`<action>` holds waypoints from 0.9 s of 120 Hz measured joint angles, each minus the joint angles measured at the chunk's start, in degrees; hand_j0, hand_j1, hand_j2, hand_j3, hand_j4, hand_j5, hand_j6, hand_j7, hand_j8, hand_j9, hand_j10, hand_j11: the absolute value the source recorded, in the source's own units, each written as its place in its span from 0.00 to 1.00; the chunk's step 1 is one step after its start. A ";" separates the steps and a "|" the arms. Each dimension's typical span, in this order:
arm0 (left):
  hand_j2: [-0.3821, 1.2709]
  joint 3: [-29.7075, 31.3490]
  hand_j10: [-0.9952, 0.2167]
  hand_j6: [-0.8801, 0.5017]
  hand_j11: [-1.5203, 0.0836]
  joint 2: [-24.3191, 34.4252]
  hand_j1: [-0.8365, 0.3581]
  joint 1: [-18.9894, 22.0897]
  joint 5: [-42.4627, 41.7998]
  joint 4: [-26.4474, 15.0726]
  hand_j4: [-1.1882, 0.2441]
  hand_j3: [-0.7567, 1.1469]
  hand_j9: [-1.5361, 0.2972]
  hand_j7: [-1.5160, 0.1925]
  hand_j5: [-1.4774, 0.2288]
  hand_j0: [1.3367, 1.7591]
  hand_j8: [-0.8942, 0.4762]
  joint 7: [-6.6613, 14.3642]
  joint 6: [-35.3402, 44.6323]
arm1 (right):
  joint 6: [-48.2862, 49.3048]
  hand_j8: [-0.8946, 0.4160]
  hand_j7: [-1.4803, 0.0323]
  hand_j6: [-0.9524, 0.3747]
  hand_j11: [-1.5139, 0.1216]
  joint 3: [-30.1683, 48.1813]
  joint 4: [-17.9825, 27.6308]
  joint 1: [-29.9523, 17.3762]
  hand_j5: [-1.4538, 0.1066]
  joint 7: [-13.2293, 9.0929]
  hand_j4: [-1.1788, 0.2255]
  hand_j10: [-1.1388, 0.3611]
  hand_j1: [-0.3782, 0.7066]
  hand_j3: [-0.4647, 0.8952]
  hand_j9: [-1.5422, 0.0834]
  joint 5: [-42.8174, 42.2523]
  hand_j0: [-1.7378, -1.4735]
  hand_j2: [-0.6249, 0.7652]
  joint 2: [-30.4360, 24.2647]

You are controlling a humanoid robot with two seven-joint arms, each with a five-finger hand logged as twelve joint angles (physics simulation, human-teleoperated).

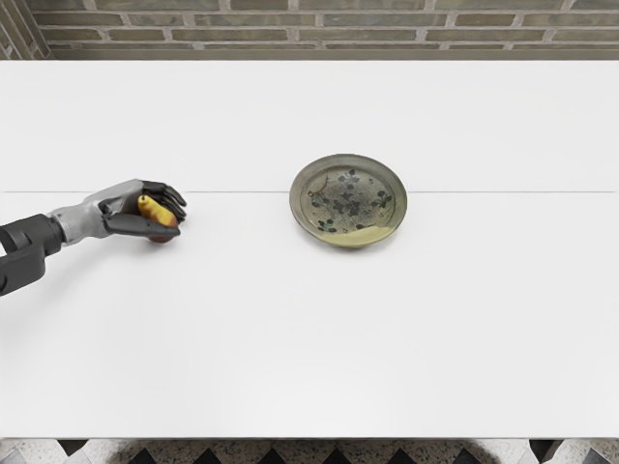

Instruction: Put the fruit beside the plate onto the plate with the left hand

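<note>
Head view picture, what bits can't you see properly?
1. Fruit: head view, the left robot hand wraps around it. Only its yellow top and reddish-brown bottom show, so its middle is unclear.
2. Left arm: cut off by the picture's left edge.
3. Right arm: out of view.
4. Plate: its painted pattern is too small to read.

Left arm (pixel 24 249): forearm casing dark charcoal, matte, blocky in outline. Wrist section light grey, rounded, faint metallic sheen. Robot hand (pixel 145 213): grey back plate, slim black fingers (pixel 170 194) in jointed segments. Finer detail too small to tell.
</note>
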 joint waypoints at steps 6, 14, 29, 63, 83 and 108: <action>0.32 -0.03 0.48 0.15 0.47 -0.02 0.31 0.07 0.14 -0.01 0.36 0.40 0.36 0.39 0.37 0.75 0.33 -0.03 -0.01 | 0.00 0.66 0.95 0.70 0.90 0.00 0.00 0.00 0.91 0.00 0.82 0.74 0.06 0.34 0.93 0.00 0.30 0.45 0.00; 0.32 -0.07 0.49 0.12 0.47 0.01 0.32 0.08 0.21 -0.06 0.33 0.40 0.33 0.36 0.35 0.74 0.33 -0.07 -0.06 | 0.00 0.66 0.95 0.70 0.90 0.00 0.00 0.00 0.91 0.00 0.82 0.74 0.06 0.34 0.93 0.00 0.30 0.45 0.00; 0.37 0.25 0.60 0.10 0.30 -0.08 0.29 0.09 0.03 -0.18 0.29 0.40 0.27 0.29 0.27 0.72 0.36 -0.06 -0.37 | 0.00 0.66 0.95 0.70 0.90 0.00 0.00 0.00 0.91 0.00 0.82 0.74 0.06 0.34 0.93 0.00 0.30 0.45 0.00; 0.37 1.18 0.74 0.11 0.05 0.07 0.32 -0.26 0.08 -1.18 0.24 0.40 0.23 0.25 0.22 0.73 0.39 0.00 -0.16 | 0.00 0.66 0.95 0.70 0.90 0.00 0.00 0.00 0.91 0.00 0.82 0.74 0.06 0.34 0.93 0.00 0.30 0.45 0.00; 0.36 1.65 0.60 0.09 0.13 0.36 0.32 -1.50 0.71 -3.34 0.23 0.40 0.24 0.23 0.21 0.72 0.37 -0.03 0.34 | 0.00 0.66 0.95 0.70 0.90 0.00 0.00 0.00 0.91 0.00 0.82 0.74 0.06 0.34 0.93 -0.01 0.30 0.45 0.00; 0.35 1.52 0.55 0.08 0.16 0.19 0.32 -7.34 -2.69 -3.86 0.22 0.40 0.22 0.22 0.21 0.72 0.37 0.04 0.40 | 0.00 0.66 0.95 0.70 0.90 0.00 0.00 0.00 0.91 0.00 0.82 0.74 0.06 0.34 0.93 -0.01 0.30 0.45 0.00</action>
